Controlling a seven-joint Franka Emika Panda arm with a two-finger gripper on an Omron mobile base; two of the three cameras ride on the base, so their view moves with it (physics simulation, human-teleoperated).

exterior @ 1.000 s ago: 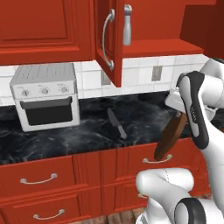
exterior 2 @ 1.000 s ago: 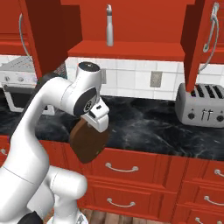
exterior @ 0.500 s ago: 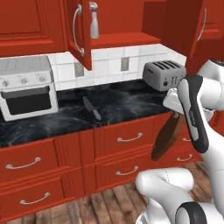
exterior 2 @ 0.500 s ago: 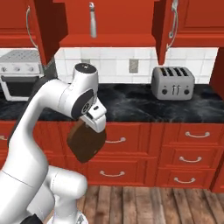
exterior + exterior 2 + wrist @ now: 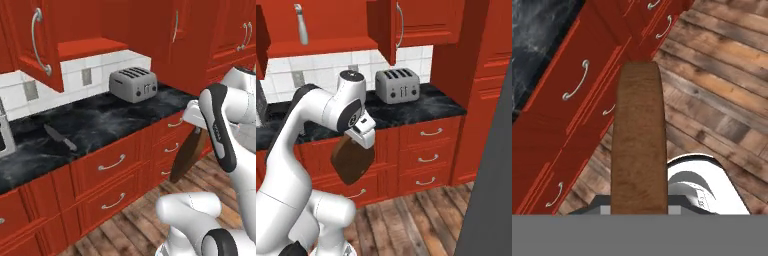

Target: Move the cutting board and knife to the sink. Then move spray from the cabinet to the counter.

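Note:
My gripper (image 5: 362,137) is shut on the upper end of the dark-brown cutting board (image 5: 353,160), which hangs tilted in the air in front of the red drawers, off the counter (image 5: 426,102). In the left base view the cutting board (image 5: 189,155) slants down below the gripper (image 5: 197,127). In the hand view the cutting board (image 5: 638,145) runs up the middle over the wooden floor. The knife (image 5: 60,137) lies on the counter (image 5: 110,122), far left of the gripper. The grey spray (image 5: 302,25) stands on the shelf of the open cabinet (image 5: 388,30). The sink is out of view.
A silver toaster (image 5: 134,84) sits at the back of the counter near its right end. Beside it rises a tall red cabinet (image 5: 476,90). The open cabinet door (image 5: 35,45) juts out above the counter. Wooden floor (image 5: 130,220) lies in front of the drawers (image 5: 112,165).
The whole scene has slid leftward as the base turns to the right; the toaster is now central and the toaster oven is nearly gone. The board stays gripped.

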